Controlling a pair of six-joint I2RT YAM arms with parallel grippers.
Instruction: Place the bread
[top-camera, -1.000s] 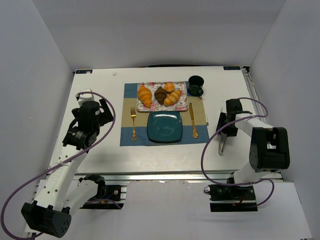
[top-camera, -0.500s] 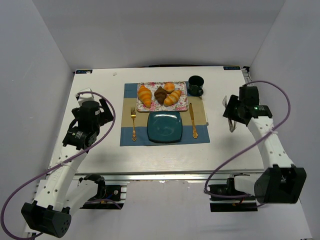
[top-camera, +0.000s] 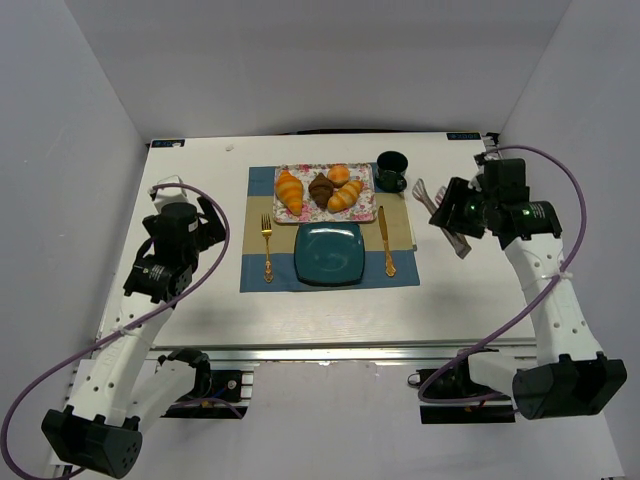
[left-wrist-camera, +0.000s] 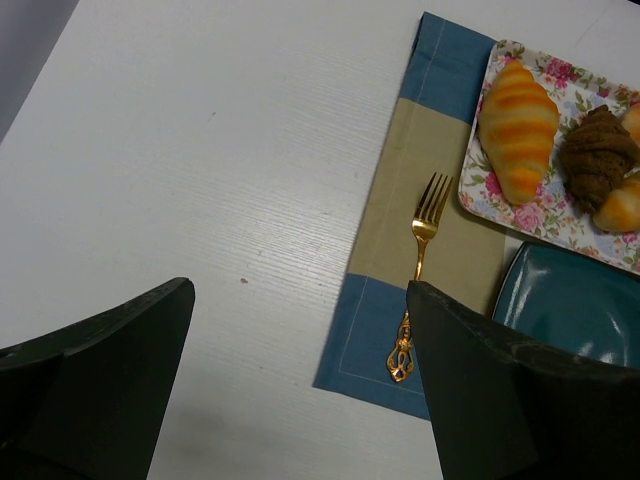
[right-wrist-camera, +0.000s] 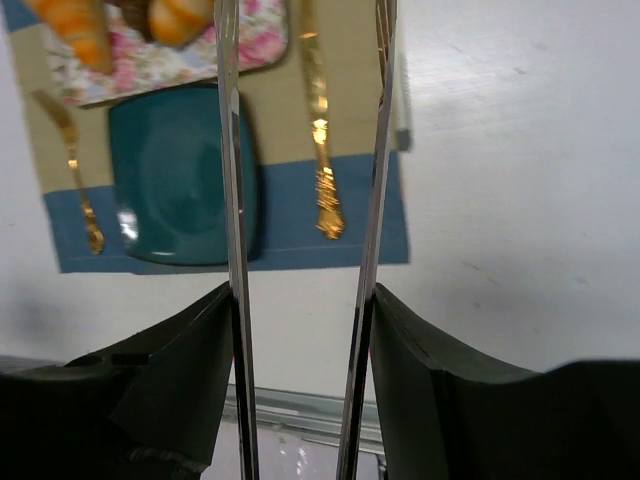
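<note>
Where the floral tray (top-camera: 362, 172) lies, the bread (top-camera: 290, 192) rests inside

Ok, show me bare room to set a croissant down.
The teal plate is bare, between fork and knife. The table left of the placemat is open. The floral tray is crowded with croissants. The right gripper has tongs near the mug.
</note>
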